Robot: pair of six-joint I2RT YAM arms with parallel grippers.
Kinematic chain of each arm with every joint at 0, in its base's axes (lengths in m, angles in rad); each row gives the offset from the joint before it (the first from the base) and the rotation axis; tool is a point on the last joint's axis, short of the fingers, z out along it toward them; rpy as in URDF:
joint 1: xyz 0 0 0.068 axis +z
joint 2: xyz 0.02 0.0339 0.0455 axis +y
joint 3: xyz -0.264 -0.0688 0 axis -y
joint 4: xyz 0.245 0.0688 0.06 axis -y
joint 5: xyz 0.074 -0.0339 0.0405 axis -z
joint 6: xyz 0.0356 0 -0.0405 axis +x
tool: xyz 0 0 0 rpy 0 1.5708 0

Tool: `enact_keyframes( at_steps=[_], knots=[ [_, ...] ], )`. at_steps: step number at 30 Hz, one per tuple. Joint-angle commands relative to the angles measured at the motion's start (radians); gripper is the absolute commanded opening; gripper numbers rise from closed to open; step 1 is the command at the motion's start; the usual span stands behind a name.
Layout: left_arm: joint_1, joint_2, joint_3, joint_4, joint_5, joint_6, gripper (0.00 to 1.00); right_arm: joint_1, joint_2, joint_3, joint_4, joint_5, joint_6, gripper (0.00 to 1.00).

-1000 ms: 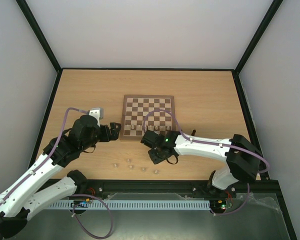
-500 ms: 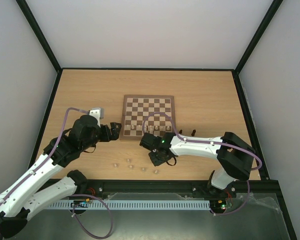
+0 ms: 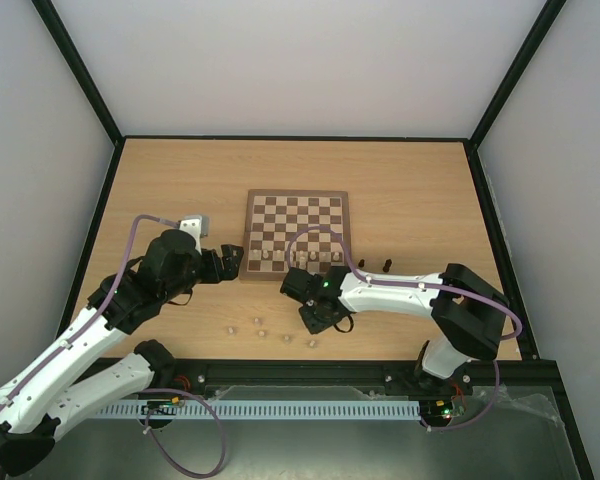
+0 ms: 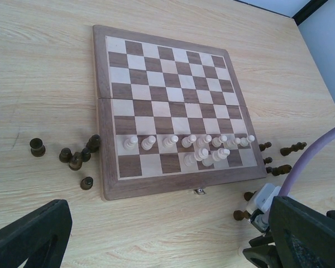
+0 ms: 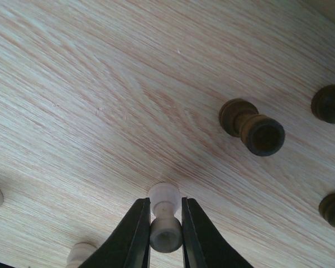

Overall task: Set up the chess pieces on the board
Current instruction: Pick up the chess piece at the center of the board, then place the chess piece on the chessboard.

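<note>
pinching a pale piece (image 5: 166, 220) between its two fingers, the right tool (image 5: 166, 237) is closed on it down at the table (image 5: 100, 84), in the strip on the near side of the board. dark pieces (image 5: 252, 128) stand close by. a few loose pale pieces (image 3: 260, 327) lie on the table to its left. slightly farther and to the left, the left tool (image 4: 167, 240) hangs wide open, holding nothing, beside the near left corner of the board (image 4: 103, 139). on the board, a row of pale pawns (image 4: 187, 140) lines the second rank from the near edge, with two larger pale pieces (image 4: 204, 156) just in front. more dark pieces cluster off the board's left and right sides.
</note>
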Motion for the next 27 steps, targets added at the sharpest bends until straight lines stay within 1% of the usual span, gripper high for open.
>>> enact_keyframes(
  at_steps=[1,5,9,13,16,20,27],
  knots=[
    [0.004,0.003,-0.017,0.012,0.008,0.011,1.00,0.008,-0.011,-0.001,-0.049,0.016,0.017,0.13],
    [0.004,0.011,-0.016,0.015,0.010,0.013,0.99,0.008,-0.043,0.064,-0.099,0.066,0.014,0.13],
    [0.004,0.013,-0.015,0.020,0.013,0.013,1.00,-0.017,-0.059,0.181,-0.189,0.136,-0.013,0.13],
    [0.004,0.022,-0.012,0.023,0.017,0.018,1.00,-0.093,-0.054,0.294,-0.255,0.181,-0.069,0.13],
    [0.004,0.025,-0.008,0.025,0.017,0.021,0.99,-0.159,-0.023,0.348,-0.283,0.204,-0.110,0.13],
    [0.004,0.028,-0.001,0.023,0.013,0.027,1.00,-0.240,0.029,0.384,-0.284,0.208,-0.143,0.13],
    [0.007,0.034,0.007,0.021,-0.002,0.036,0.99,-0.321,0.096,0.385,-0.255,0.196,-0.176,0.13]
  ],
)
